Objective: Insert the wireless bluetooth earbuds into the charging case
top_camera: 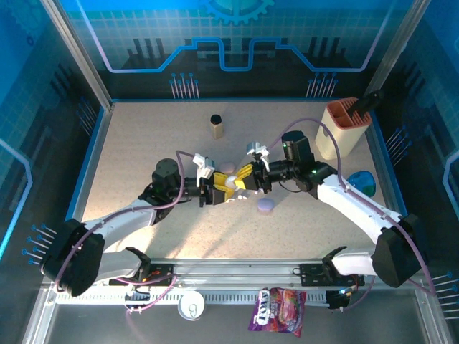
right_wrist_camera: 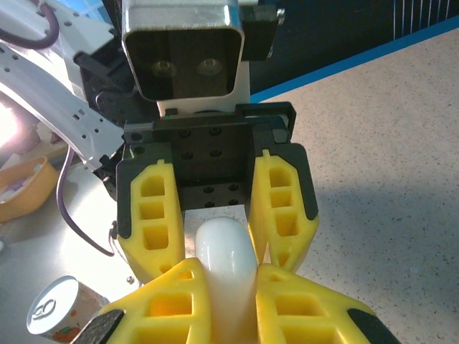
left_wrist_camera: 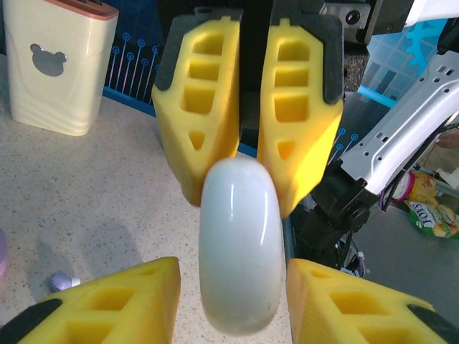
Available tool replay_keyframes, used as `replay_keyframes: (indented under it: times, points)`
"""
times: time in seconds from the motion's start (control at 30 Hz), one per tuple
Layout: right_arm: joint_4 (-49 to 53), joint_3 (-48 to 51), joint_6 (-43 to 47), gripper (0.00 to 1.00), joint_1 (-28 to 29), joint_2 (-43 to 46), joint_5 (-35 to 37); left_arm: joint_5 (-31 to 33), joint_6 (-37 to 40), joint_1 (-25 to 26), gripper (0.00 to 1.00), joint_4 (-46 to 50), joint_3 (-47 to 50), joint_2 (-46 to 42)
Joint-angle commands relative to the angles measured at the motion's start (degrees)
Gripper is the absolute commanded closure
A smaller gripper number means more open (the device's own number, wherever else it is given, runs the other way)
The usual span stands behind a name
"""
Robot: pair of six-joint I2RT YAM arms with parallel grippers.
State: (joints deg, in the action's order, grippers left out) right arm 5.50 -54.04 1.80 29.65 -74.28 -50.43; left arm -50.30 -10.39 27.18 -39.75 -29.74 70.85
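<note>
right gripper (right_wrist_camera: 228,272) clamped on white charging case (left_wrist_camera: 240,287), left gripper (left_wrist_camera: 231,264) parted, loosely flanking it. glossy, hard, light, probably slippery: pinch flat faces, not ends

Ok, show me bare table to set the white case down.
Bare: the far-left table, left of the small bottle; and the near strip between the purple case and the front rail. Crowded: the middle, where left gripper and right gripper meet at the white case, and the far-right corner by the holder.

White arms (top_camera: 358,208), yellow honeycombed claws (top_camera: 222,188).
</note>
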Motion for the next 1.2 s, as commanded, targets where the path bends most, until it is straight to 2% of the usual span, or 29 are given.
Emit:
replay_keyframes:
  times: [0.0,0.07,0.23,0.27,0.3,0.37,0.43,0.6,0.77,0.9,1.0,1.17]
  points:
    - [2.8,-2.1,2.0,0.94,0.8,-0.6,0.4,-1.5,0.7,0.4,0.61,-0.7,-1.9,1.2]
    - [3.0,-2.2,2.2,0.94,0.9,-0.7,0.7,-1.4,0.6,0.5,0.65,-0.7,-2.0,1.5]
    - [2.8,-2.4,1.9,0.90,1.2,-0.7,2.1,-1.5,1.7,0.7,0.86,0.2,-2.1,1.4]
    - [2.6,-2.3,1.8,0.83,1.3,-0.5,2.9,-1.5,2.2,0.8,0.88,0.5,-2.1,1.3]
    - [2.3,-2.2,1.6,0.71,1.4,-0.4,4.6,-1.5,2.6,0.9,0.89,0.8,-2.0,1.2]
    - [2.3,-2.2,1.5,0.53,1.5,-0.1,8.5,-1.6,3.4,0.9,0.90,1.1,-1.9,0.8]
    - [1.8,-2.3,0.0,0.47,1.3,-0.2,12.1,-1.6,4.2,0.9,0.90,1.2,-1.6,0.6]
    - [-2.7,-1.2,-5.5,0.42,-0.6,-0.4,15.8,-1.6,6.6,1.0,0.90,1.4,-0.7,0.3]
    - [-4.4,-0.9,-6.7,0.37,-0.7,-0.2,14.7,-0.4,11.3,1.6,0.91,0.1,0.8,-0.9]
    - [-7.9,1.1,-7.9,0.27,-0.8,1.8,13.2,2.0,14.8,1.7,0.90,-1.2,2.6,-1.9]
    - [-12.7,4.0,-12.1,0.21,-1.6,4.1,14.6,3.5,16.0,1.8,0.87,-4.0,4.1,-2.0]
    - [-9.5,4.8,-22.2,0.25,-4.2,3.8,21.5,5.1,16.3,1.8,0.87,-11.0,6.8,-0.8]
